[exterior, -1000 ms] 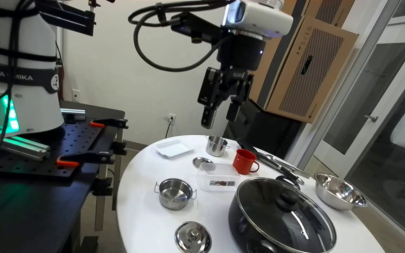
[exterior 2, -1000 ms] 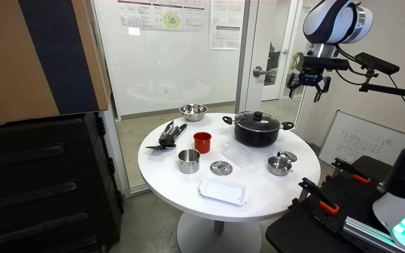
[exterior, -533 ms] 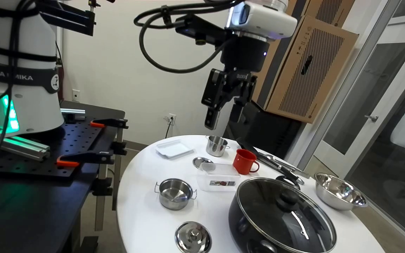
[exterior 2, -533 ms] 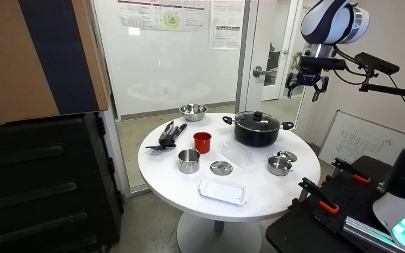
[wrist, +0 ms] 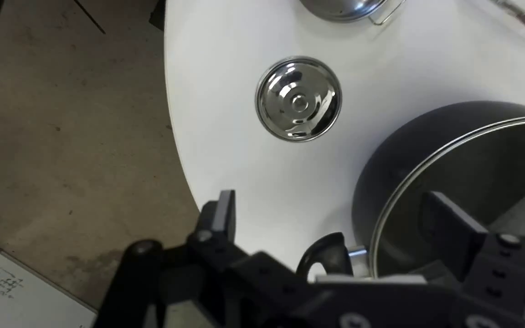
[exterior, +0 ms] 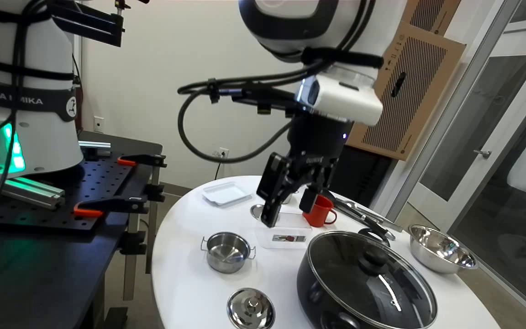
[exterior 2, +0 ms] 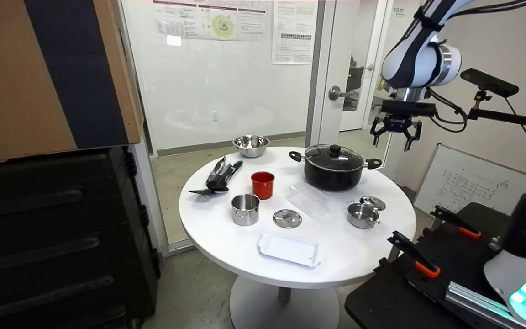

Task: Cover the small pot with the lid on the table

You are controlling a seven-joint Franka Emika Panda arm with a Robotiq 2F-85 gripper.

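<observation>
Your small pot point(exterior: 224, 266) stands upright on the white bench point(exterior: 185, 288), mouth up, with a wire handle on each of two opposite sides. The lid point(wrist: 299, 99) lies flat near it, not touching, knob upward; your wrist view shows it whole, between the bench's edge and the big black pot point(exterior 2: 334, 180), which wears its own glass lid point(exterior 2: 331, 157). Your tool point(exterior 2: 391, 145) hangs in the air, apart from everything on the bench, its two fingers spread wide and holding nothing. In the wrist view, one fingertip shows against the bench close to its edge, the other against the glass lid.

Farther out, in both exterior views, you have a clear plastic box point(exterior 2: 308, 199), a second steel lid point(exterior 2: 287, 218), a white tray point(exterior 2: 290, 249) and a red mug point(exterior 2: 262, 185). Beside the mug stands a taller steel pot point(exterior 2: 245, 214). Some kitchen utensils point(exterior 2: 217, 183) and a wide steel bowl point(exterior 2: 251, 151) are out toward the bench's edge.
</observation>
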